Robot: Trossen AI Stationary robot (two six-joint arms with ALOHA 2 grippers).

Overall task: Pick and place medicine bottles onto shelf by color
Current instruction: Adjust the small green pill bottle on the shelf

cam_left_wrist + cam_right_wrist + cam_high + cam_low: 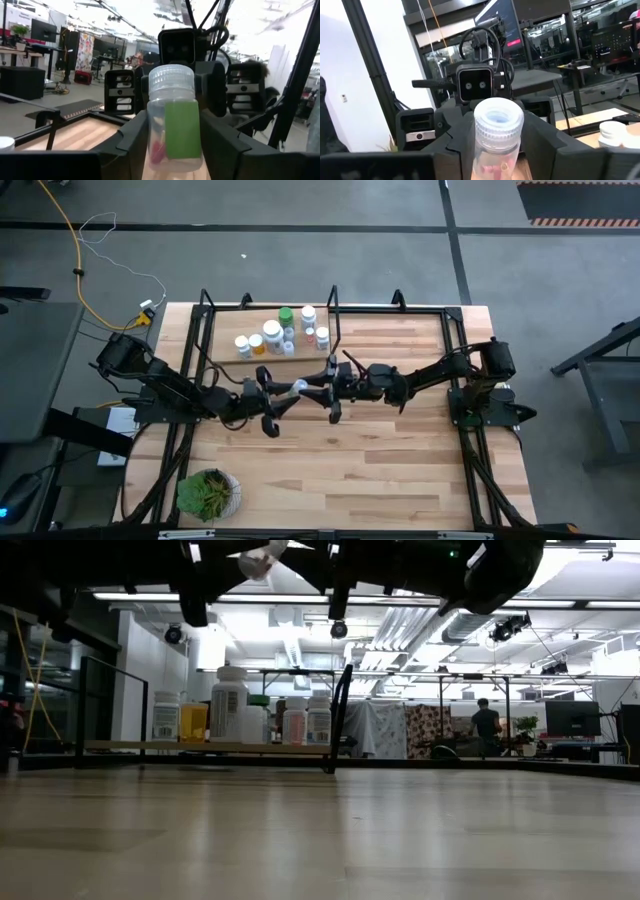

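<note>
A small clear bottle [172,125] with a white ribbed cap and a green label hangs above the middle of the table [298,387]. My left gripper [283,394] comes at it from the table's left and my right gripper [322,388] from the right. Both face each other, shut on the bottle. Pink pills show inside it [492,170]. The shelf [225,320] stands at the far left of the table. Several medicine bottles [280,335] stand on its plank [200,747], mostly white, one green [286,315]. My left gripper pinches the bottle's clear body [155,130] between its two fingers [127,145], one on each side, coming level from the table's left. The bottle stands cap up, lifted clear of the table. My right gripper has the same bottle between its two fingers [542,137], which flank the body below the cap [480,150]. It comes level from the table's right. Its exact contact place lies at the picture's bottom edge.
A potted green plant [208,492] sits at the near left corner. Black frame rods [450,350] run along the table's sides. The near half of the tabletop [380,470] is bare wood. A person [486,725] stands far off in the room.
</note>
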